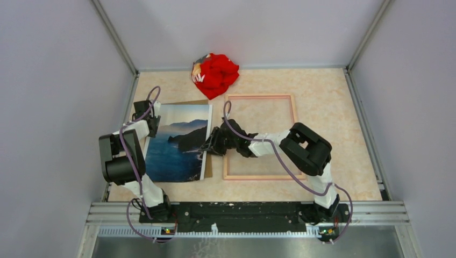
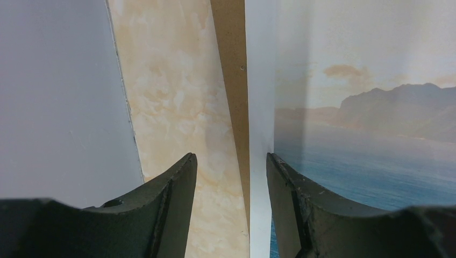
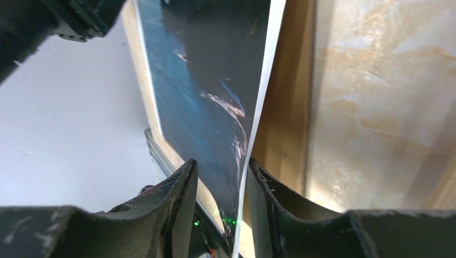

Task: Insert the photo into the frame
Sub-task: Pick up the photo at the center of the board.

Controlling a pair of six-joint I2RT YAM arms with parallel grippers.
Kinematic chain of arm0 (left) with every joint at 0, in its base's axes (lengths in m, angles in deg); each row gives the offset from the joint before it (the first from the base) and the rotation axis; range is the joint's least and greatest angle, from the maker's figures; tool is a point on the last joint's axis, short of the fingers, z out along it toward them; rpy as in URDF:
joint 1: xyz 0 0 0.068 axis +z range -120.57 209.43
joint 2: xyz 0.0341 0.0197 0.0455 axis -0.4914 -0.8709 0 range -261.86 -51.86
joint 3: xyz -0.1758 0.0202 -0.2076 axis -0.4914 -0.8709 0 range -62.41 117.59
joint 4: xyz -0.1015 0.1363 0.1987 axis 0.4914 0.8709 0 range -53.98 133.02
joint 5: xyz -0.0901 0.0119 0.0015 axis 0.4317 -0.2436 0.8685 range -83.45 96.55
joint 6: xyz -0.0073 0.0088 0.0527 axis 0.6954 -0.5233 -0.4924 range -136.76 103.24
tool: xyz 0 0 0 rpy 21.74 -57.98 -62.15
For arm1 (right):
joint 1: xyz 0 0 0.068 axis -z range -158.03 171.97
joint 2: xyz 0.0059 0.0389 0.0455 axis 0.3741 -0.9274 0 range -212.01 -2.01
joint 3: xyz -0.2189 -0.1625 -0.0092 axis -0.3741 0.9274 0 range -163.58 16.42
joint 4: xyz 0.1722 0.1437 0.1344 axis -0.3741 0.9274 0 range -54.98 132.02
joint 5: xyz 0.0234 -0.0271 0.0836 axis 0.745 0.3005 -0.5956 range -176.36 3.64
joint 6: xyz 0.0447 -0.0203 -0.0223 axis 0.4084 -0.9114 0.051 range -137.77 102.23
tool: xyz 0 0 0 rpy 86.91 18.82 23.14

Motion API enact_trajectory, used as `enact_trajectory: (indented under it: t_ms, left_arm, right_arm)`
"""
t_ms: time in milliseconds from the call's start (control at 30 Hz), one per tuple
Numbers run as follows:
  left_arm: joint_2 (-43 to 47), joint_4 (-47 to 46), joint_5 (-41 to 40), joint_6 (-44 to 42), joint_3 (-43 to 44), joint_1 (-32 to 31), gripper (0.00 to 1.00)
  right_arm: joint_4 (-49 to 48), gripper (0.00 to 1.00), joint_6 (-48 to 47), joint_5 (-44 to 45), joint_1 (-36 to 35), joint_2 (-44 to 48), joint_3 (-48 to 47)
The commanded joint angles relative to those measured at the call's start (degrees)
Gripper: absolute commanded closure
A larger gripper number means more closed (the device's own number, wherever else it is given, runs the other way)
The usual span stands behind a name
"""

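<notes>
- The photo (image 1: 180, 142) lies on a brown board (image 1: 208, 171) on the bench (image 1: 344, 134), just left of the frame (image 1: 261, 97).
- The right jaws are parted, straddling the photo's right edge, not clenched on it.
- The left jaws are released, straddling its left edge.

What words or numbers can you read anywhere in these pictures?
No words or numbers can be read here.
red cloth: small white marks on its left side, maybe letters, too small and blurred to read.
photo: only mountains, water and sky, no writing.
frame: plain, no writing.
</notes>
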Motion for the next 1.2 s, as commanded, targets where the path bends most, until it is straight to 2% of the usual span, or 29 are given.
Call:
enact_trajectory:
  t_ms: [0, 100, 233, 333, 700, 800, 900, 1000, 1033, 1167]
  left_arm:
    - [-2.9, 4.6, 4.1, 0.6, -3.1, -0.3, 0.42]
    - [-2.9, 4.9, 4.4, 0.7, -3.2, -0.3, 0.42]
    - [-3.0, 5.6, 4.8, 0.9, -3.0, -0.3, 0.42]
    - [-2.8, 6.1, 5.5, 1.0, -2.7, -0.3, 0.42]
    - [0.1, 13.1, 9.5, 2.0, 1.9, 0.0, 0.39]
    - [1.8, 17.0, 10.5, 2.7, 5.0, 0.4, 0.34]
    - [3.9, 22.1, 12.0, 3.7, 9.5, 1.5, 0.26]
    - [6.7, 25.2, 14.4, 4.1, 12.5, 2.2, 0.05]
    - [7.7, 26.0, 14.8, 4.1, 13.1, 2.2, 0.02]
    - [9.6, 28.4, 16.6, 3.9, 14.5, 2.1, 0.01]
  right_arm:
    - [-10.7, 0.60, 4.2, -1.4, 0.4, 3.5, 1.4]
    - [-14.5, 0.56, 6.6, -2.1, 0.5, 2.3, 2.5]
    - [-16.4, 0.57, 7.7, -2.7, 0.6, 0.3, 1.8]
    - [-14.1, 0.64, 6.4, -2.2, 0.7, -0.1, 0.4]
    - [1.0, 0.98, -2.1, 1.8, 0.8, 2.7, -4.2]
    - [4.9, 1.00, -5.2, 2.5, 1.1, 3.9, -6.0]
    - [12.3, 1.00, -11.3, 3.6, 1.7, 6.8, -9.4]
    - [24.7, 1.00, -19.8, 6.7, 2.1, 11.5, -14.8]
    - [29.0, 1.00, -22.7, 7.9, 2.3, 13.2, -16.9]
    - [47.1, 1.00, -32.6, 13.1, 3.2, 19.2, -26.7]
